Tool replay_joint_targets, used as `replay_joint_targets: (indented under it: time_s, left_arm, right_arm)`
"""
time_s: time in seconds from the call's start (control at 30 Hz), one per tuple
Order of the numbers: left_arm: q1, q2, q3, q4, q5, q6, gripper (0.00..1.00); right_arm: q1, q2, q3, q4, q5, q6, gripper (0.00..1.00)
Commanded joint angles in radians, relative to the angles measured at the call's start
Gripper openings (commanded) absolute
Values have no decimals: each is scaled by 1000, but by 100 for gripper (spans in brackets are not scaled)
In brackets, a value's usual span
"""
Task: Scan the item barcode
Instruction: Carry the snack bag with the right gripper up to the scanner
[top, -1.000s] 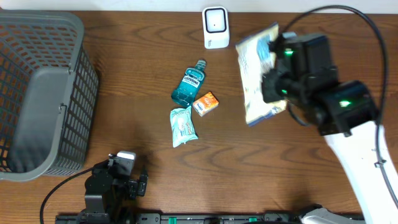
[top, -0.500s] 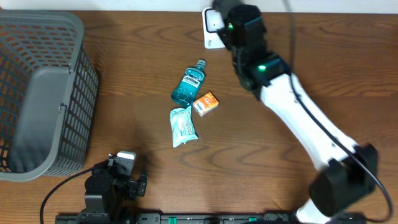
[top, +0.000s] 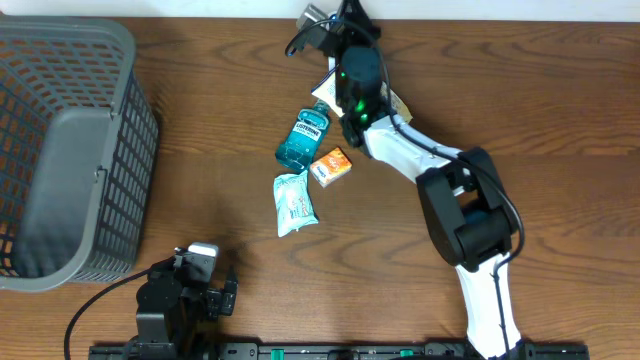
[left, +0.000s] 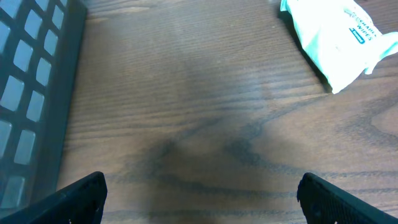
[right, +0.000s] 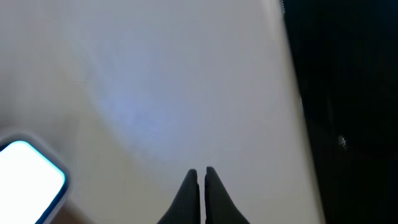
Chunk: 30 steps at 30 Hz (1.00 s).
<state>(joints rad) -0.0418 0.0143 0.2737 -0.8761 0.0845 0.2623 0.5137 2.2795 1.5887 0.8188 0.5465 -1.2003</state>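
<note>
Grey basket (top: 140, 150), teal-filled mouthwash bottle (top: 303, 140).

Grey basket (top: 135, 140) at left; mouthwash btl (top: 303, 138), orange box (top: 331, 165) & wipes pack (top: 294, 202) clustered centre.

packet (top: 398, 102): pale; only edge slivers visible, far centre of table, the rest hidden.
scanner (right: 28, 180): white, rounded corner, bright face; only a lower-left corner in wrist view.
</note>
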Motion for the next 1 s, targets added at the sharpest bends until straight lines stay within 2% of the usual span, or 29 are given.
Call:
replay_joint_targets:
  time_s: [0.0, 0.03, 0.1, 0.2, 0.23, 0.33, 0.4, 0.47, 0.63, 0.8, 0.97]
  left_arm:
    - [3, -4, -11, -32, 10, -2, 98]
    - [3, -4, -11, -32, 10, -2, 98]
    - [3, -4, -11, -32, 10, -2, 98]
    - [3, -4, -11, -32, 10, -2, 98]
    - [3, -4, -11, -32, 10, -2, 98]
    - [3, -4, -11, -32, 10, -2, 98]
    - [3, -4, -11, -32, 10, -2, 98]
    - [3, -4, -11, -32, 10, -2, 98]
    - [3, -4, -11, -32, 10, -2, 98]
    - [3, -4, -11, -32, 10, -2, 98]
    - [3, -4, -11, -32, 10, -2, 98]
  right_arm:
    - [14, -25, 10, -46, 196, 162, 1]
    - [14, -37, 10, -87, 206, 204, 4]
    - [15, -76, 10, -251, 178, 286, 23]
    - [5, -170, 10, -609, -19, 412, 74]
    - [-11, -211, 10, -738, -136, 462, 81]
    - [-113, -312, 10, -980, -508, 586, 90]
    - [-190, -330, 10, -1017, -654, 641, 93]
    - [-276, -325, 10, -1029, -788, 668, 98]
    - [-394, -247, 10, -1063, -1089, 688, 99]
    - [-432, -127, 10, -987, -1337, 793, 99]
    - [-433, -61, 10, -932, -1439, 812, 99]
